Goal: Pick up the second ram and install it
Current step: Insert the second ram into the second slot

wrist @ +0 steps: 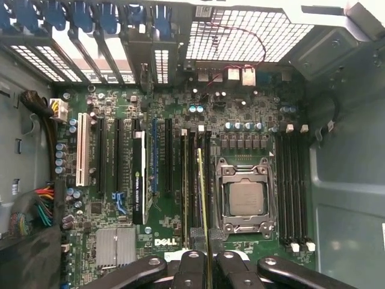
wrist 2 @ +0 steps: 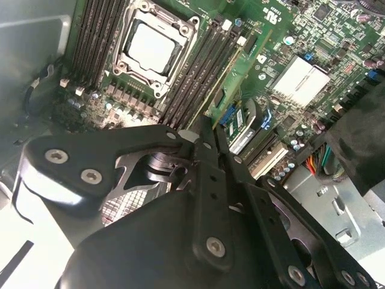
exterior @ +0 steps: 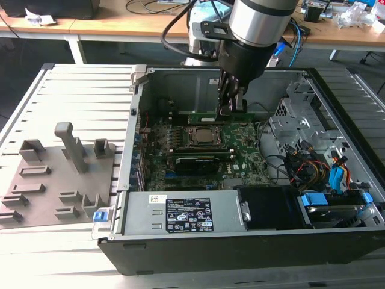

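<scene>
The pincer (exterior: pixel 228 108) is pressed together on the second ram (exterior: pixel 201 114), gripping it near mid-length inside the open computer case (exterior: pixel 180 84) — green board juts out on both sides in the exterior view. In the first wrist view the stick shows edge-on, running out from between the fingers (wrist: pixel 191 268) over the memory slots (wrist: pixel 191 180) just beside the CPU socket (wrist: pixel 245 198) — whether it touches a slot cannot be told

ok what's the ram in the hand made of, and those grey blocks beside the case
The second ram, gripped in the hand: likely fibreglass circuit board, matte green like the motherboard. The grey blocks: probably plastic, moulded or printed; flat uniform grey, dull, no metallic shine.
</scene>
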Controlling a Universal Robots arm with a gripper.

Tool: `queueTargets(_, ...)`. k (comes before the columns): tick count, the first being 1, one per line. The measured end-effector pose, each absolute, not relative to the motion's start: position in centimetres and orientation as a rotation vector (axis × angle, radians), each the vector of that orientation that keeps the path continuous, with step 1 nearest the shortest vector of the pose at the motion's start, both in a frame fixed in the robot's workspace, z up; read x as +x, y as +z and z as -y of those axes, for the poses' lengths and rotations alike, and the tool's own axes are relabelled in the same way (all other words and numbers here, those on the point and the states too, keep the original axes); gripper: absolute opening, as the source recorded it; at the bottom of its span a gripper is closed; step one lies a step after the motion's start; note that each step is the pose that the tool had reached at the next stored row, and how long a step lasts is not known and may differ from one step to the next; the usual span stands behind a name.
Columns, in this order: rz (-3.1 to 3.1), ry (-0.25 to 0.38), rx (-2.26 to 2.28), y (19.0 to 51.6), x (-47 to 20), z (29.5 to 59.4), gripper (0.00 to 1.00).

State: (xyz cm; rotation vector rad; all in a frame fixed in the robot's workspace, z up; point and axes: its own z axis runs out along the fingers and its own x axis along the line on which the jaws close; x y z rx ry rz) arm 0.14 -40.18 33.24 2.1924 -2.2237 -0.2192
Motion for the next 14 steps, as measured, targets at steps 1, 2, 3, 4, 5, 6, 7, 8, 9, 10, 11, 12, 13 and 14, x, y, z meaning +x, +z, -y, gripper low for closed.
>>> queueTargets(1,2.224,-0.219,2.192,33.2,0.1,40.2,0.14)
queueTargets(2,2.224,-0.219,2.192,33.1,0.1,40.2,0.14)
queueTargets(3,2.224,-0.219,2.192,33.0,0.1,40.2,0.14)
queueTargets(4,2.224,-0.219,2.192,32.9,0.1,40.2,0.14)
queueTargets(5,2.224,-0.219,2.192,32.9,0.1,40.2,0.14)
queueTargets(6,2.224,-0.219,2.192,32.9,0.1,40.2,0.14)
queueTargets(7,2.224,-0.219,2.192,32.8,0.1,40.2,0.14)
queueTargets(8,2.224,-0.219,2.192,32.7,0.1,40.2,0.14)
queueTargets(9,2.224,-0.219,2.192,32.7,0.1,40.2,0.14)
queueTargets(10,2.224,-0.219,2.192,32.6,0.1,40.2,0.14)
queueTargets(11,2.224,-0.219,2.192,32.5,0.1,40.2,0.14)
queueTargets(12,2.224,-0.219,2.192,32.4,0.1,40.2,0.14)
queueTargets(13,2.224,-0.219,2.192,32.3,0.1,40.2,0.14)
queueTargets(14,2.224,-0.219,2.192,32.2,0.1,40.2,0.14)
